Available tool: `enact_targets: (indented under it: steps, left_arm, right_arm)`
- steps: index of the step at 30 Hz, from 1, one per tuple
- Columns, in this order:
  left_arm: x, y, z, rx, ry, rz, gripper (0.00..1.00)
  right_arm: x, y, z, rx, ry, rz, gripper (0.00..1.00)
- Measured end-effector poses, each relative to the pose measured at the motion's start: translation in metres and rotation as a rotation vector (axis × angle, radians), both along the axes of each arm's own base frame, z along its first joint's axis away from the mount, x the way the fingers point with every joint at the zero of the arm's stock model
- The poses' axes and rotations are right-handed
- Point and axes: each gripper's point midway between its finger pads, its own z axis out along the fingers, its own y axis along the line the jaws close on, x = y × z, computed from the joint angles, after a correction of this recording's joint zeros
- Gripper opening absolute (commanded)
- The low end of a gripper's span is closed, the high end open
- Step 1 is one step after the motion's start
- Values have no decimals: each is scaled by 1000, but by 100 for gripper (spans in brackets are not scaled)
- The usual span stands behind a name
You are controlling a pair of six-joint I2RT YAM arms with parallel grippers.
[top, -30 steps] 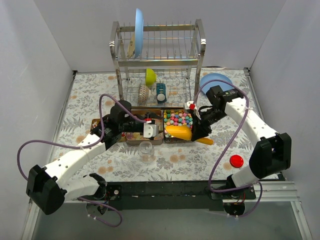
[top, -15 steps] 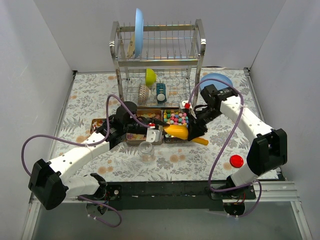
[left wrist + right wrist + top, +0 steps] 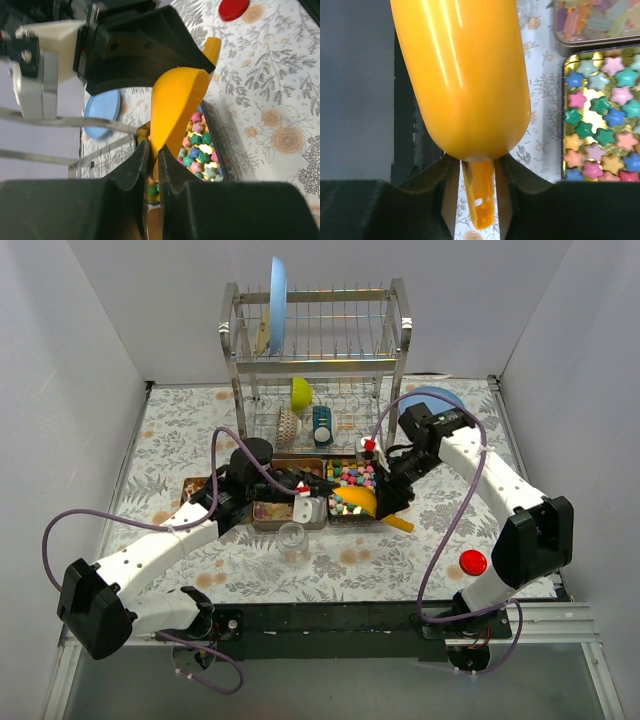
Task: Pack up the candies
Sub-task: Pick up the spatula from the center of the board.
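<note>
**Candies** (image 3: 600,125): small star-shaped sweets in pink, green, blue, teal and pale orange. They lie flat in one loose layer on the gold floor of an open tin (image 3: 563,120) (bare gold shows between several). In the right wrist view they sit to the right of the right fingers (image 3: 527,200), slightly ahead of them and not touching. Pale candies (image 3: 590,20), translucent and oblong, fill a second tin (image 3: 559,45) farther ahead of those fingertips. In the left wrist view the stars lie just beyond the left fingers (image 3: 127,172), partly hidden by the scoop (image 3: 175,110).
</note>
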Motion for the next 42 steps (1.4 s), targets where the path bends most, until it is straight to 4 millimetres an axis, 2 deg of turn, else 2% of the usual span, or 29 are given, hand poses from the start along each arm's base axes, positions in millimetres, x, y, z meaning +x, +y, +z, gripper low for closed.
enact_targets:
  steps: [1,3,4,5,9,12,14,16,20,23,31,42]
  left_arm:
    - [2,1,2,1,3,14,0]
    - [12,5,7,17,45,82,0]
    - [15,6,8,25,74,112,0]
    - [16,7,9,33,109,130,0]
    - [19,12,-5,84,281,216,0]
    - [23,20,-10,97,419,296,0]
    - [31,25,-9,89,532,357,0]
    - [42,29,-5,77,643,406,0]
    - [79,41,-5,28,902,520,0]
    - [87,55,-13,1,1062,567,0]
    - [69,59,-1,-54,1337,470,0]
    - [66,61,13,-88,1428,406,0]
  right_arm:
    - [4,0,4,-2,-8,-17,41]
    - [13,0,13,0,-49,-54,53]
    - [20,-1,23,12,-95,-93,62]
    - [26,-2,30,17,-131,-128,64]
    - [55,-8,73,64,-353,-291,66]
    - [64,-10,99,124,-491,-351,66]
    - [62,-11,106,171,-576,-352,65]
    - [54,-14,105,200,-653,-339,65]
    - [45,-18,96,232,-802,-307,64]
    - [43,-18,91,244,-858,-291,63]
    - [51,-3,89,281,-919,-217,62]
    - [45,23,73,298,-902,-117,55]
